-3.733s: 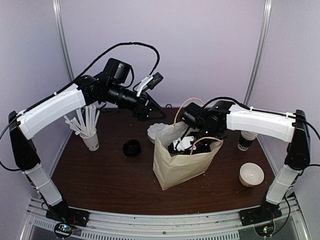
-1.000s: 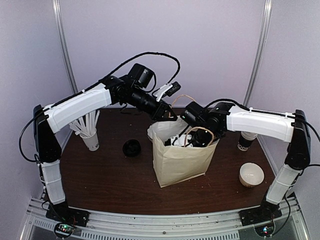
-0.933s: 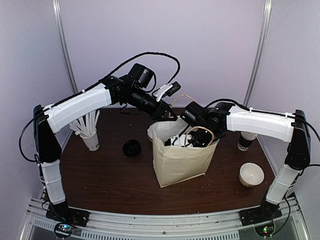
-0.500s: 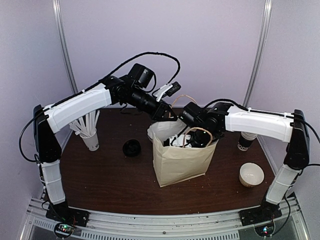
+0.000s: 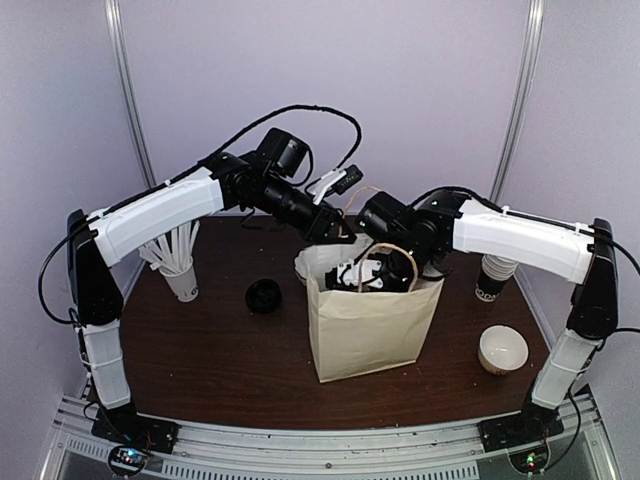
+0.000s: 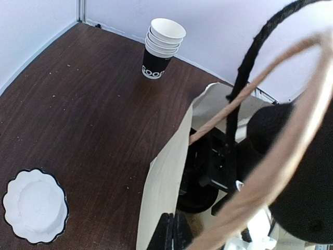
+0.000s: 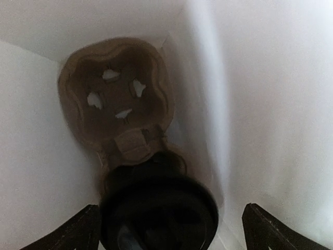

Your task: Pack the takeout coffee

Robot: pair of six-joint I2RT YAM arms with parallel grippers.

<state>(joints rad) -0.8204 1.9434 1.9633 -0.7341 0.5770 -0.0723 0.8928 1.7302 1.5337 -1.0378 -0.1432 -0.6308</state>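
The takeout coffee stands at the bottom of the brown paper bag [image 5: 365,320]. Only its round black lid [image 7: 158,211] shows in the right wrist view, beside a cardboard cup carrier [image 7: 117,104]. My right gripper [image 7: 171,229] reaches down into the bag from above. It is open, with one finger on each side of the lid and apart from it. My left gripper [image 6: 174,232] is shut on the bag's back-left rim [image 6: 166,177]. From the top view the cup is hidden inside the bag.
A stack of nested cups [image 5: 492,278] and a round white bowl [image 5: 502,350] sit right of the bag. A loose black lid [image 5: 264,296] and a white cup of straws [image 5: 180,275] are on the left. The bag's handles [image 6: 270,156] arch over its mouth.
My right gripper's jaws have spread wide off the cup and the arm has lifted a little in the bag. The left arm, which earlier swung over to the bag rim, has held still.
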